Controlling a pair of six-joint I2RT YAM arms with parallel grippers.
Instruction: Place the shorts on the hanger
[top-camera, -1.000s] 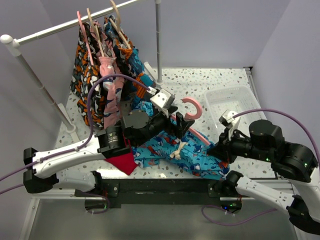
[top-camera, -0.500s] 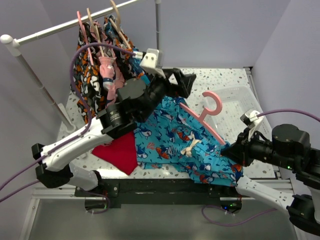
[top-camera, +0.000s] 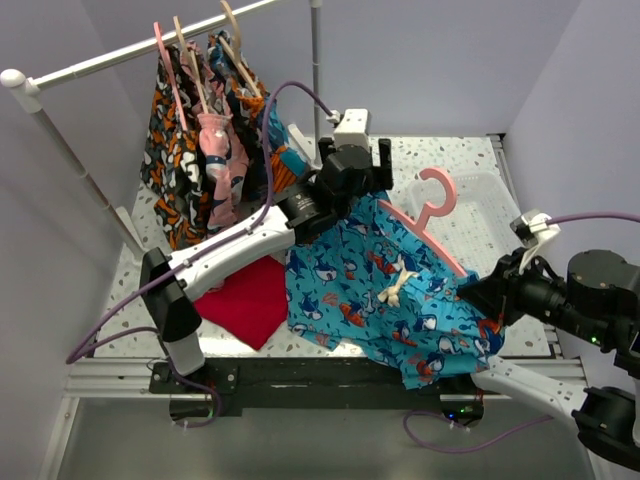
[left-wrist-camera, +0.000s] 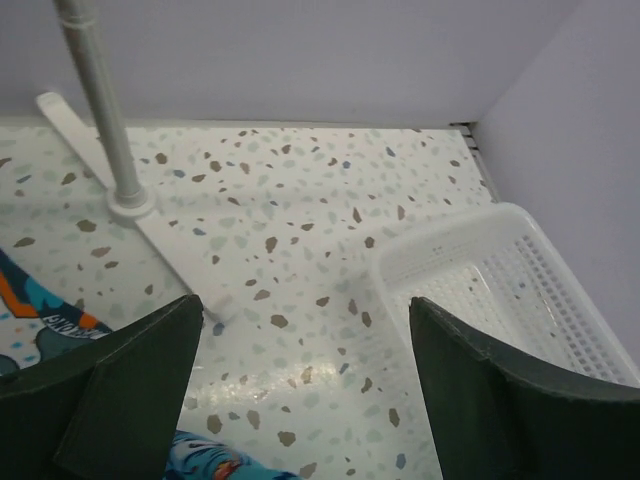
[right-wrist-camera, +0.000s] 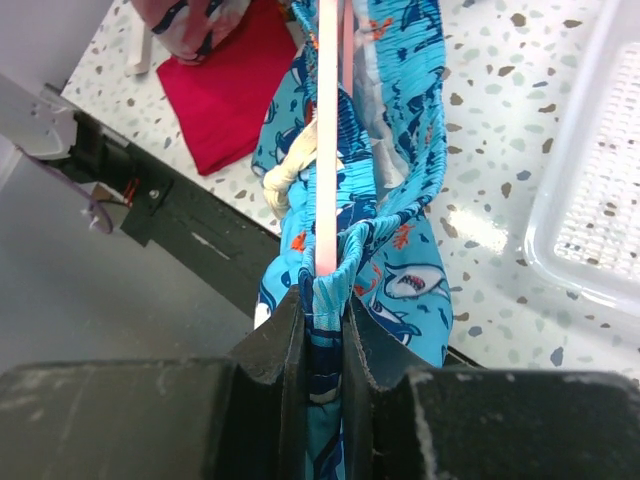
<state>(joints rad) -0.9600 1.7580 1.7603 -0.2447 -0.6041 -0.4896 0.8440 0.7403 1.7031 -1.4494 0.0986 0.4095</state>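
The blue cartoon-print shorts (top-camera: 385, 290) hang spread over the salmon-pink hanger (top-camera: 436, 196), tilted above the table, with the white drawstring on top. My right gripper (top-camera: 487, 298) is shut on the shorts' waistband together with the hanger's bar end. In the right wrist view the pink bar (right-wrist-camera: 327, 150) runs into the shut gripper (right-wrist-camera: 322, 300), wrapped by blue fabric (right-wrist-camera: 400, 240). My left gripper (top-camera: 355, 150) is open and empty above the shorts' far edge. In the left wrist view the gripper (left-wrist-camera: 305, 330) has only table between its fingers.
A red cloth (top-camera: 245, 300) lies on the table to the left of the shorts. A white basket (top-camera: 470, 215) stands at the back right. A clothes rack (top-camera: 317, 80) with patterned garments on wooden hangers (top-camera: 200, 130) stands at the back left.
My left gripper moved down from the middle of the shorts and reached to the back, empty. My right gripper pulled the shorts and hanger to the right, spreading them.
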